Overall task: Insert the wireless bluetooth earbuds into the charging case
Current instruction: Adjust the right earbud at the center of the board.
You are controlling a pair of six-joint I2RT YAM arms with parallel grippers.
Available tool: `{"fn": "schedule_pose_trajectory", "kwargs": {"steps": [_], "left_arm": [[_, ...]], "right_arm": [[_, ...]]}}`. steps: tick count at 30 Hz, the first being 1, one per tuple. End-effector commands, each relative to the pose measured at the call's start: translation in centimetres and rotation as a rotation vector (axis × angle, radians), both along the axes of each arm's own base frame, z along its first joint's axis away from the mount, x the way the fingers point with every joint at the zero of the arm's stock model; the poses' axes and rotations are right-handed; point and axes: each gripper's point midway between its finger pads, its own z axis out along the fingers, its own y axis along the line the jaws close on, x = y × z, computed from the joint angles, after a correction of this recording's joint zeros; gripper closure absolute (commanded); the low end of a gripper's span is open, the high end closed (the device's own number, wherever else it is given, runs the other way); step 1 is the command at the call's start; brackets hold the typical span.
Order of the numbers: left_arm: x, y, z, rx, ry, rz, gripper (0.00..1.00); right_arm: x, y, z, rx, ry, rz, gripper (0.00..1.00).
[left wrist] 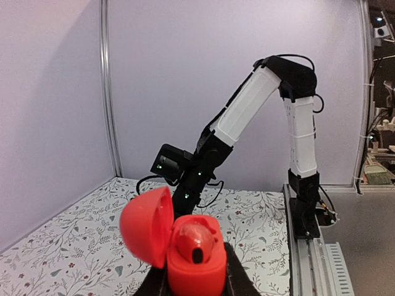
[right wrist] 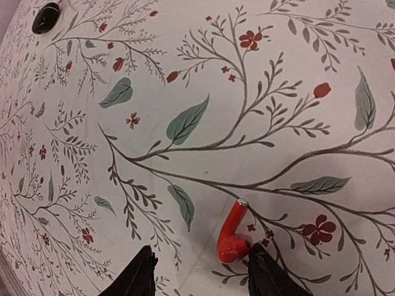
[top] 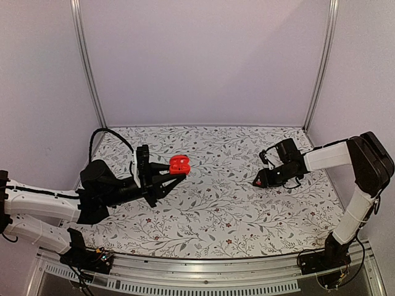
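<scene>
My left gripper point(top: 174, 176) is shut on the red charging case point(top: 179, 163) and holds it above the floral cloth. In the left wrist view the case point(left wrist: 197, 262) has its lid open to the left and one red earbud point(left wrist: 193, 240) seated inside. A second red earbud point(right wrist: 232, 233) lies on the cloth in the right wrist view. My right gripper point(right wrist: 200, 268) is open just over it; the bud rests against the right fingertip point(right wrist: 262, 265). In the top view the right gripper point(top: 259, 182) is low at the cloth on the right, with a speck of red at its tip.
The floral cloth point(top: 216, 209) covers the table inside pale walls. A small black round thing point(right wrist: 46, 16) sits at the cloth's far corner in the right wrist view. A metal rail point(top: 203, 271) runs along the near edge.
</scene>
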Motion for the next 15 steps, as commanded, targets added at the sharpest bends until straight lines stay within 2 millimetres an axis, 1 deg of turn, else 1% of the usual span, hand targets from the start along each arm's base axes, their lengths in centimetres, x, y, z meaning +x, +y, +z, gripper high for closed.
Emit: {"fn": "schedule_pose_trajectory", "kwargs": {"steps": [1,3,6,11,15], "left_arm": [[0.1,0.4,-0.1,0.0,-0.011,0.007,1.0],[0.2,0.4,-0.1,0.0,-0.012,0.009,1.0],[0.2,0.3,-0.1,0.002,-0.011,0.008,1.0],[0.3,0.4,-0.1,0.002,-0.009,0.012,1.0],[0.3,0.4,-0.1,0.001,-0.009,0.013,1.0]], "right_arm": [[-0.5,1.5,0.0,0.088,0.014,0.054,0.5],[-0.3,2.1,0.3,0.117,0.013,0.073,0.51],[-0.2,3.0,0.1,0.139,0.036,0.1,0.53],[-0.7,4.9,0.2,0.159,0.055,0.152,0.54],[-0.5,6.3,0.6,0.207,0.06,0.196,0.54]]}}
